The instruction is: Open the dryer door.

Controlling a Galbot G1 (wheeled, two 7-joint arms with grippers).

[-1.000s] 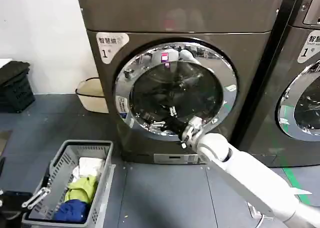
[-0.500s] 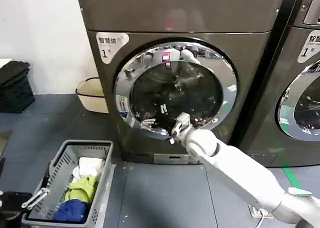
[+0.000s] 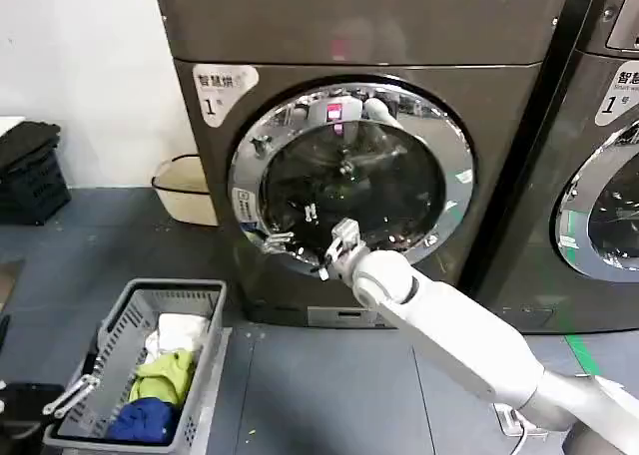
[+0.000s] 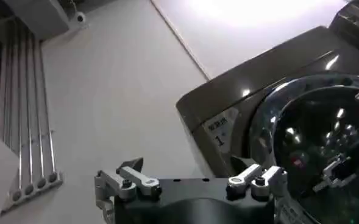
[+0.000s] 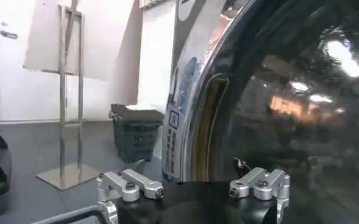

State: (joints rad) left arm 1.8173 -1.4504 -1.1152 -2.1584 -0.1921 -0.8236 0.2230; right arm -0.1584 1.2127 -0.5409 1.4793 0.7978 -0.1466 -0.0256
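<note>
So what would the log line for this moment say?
task: open dryer door | right gripper: open, at door's lower chrome ring | left gripper: open, idle | door: looks shut

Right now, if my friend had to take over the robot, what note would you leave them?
Right end effector: open, at the lower left of the dryer door, close to the chrome ring, gripping nothing.
Left end effector: open, empty, held off to the side and aimed up at the dryer.
Done: the right arm has slid leftward along the door's lower edge in the last second.
The door looks shut or barely ajar; hard to tell.
Left: catch the door's left edge and swing it open.
Laundry basket sits on the floor at the robot's left.
</note>
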